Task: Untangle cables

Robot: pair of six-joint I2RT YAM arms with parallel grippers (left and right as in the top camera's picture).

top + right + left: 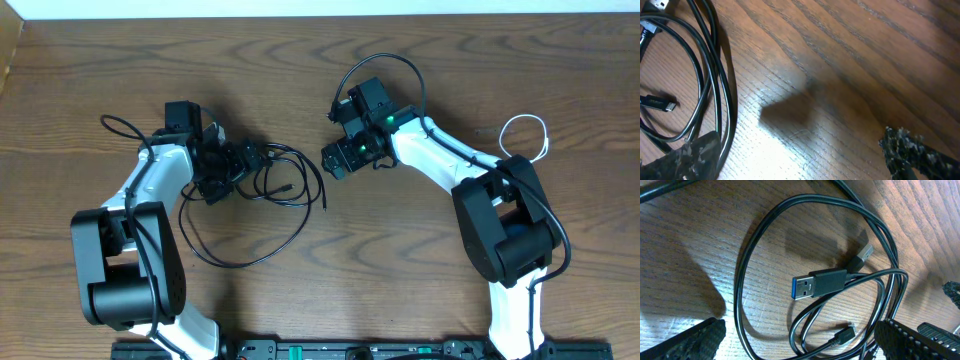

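Overhead view: left gripper (802,337) sits spread over the looped black USB cable (825,280). Right gripper (805,155), at its 3 o'clock, is also spread and empty.

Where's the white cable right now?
In the overhead view, the white cable lies looped at the table's far right, just beyond the right arm's elbow.

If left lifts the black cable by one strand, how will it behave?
Probably floppy: the black cable lies in loose, overlapping loops, so the other loops will likely sag and drag along. Its thin, smooth jacket may slip in a light pinch. The USB plug looks like the stiffest part to grip.
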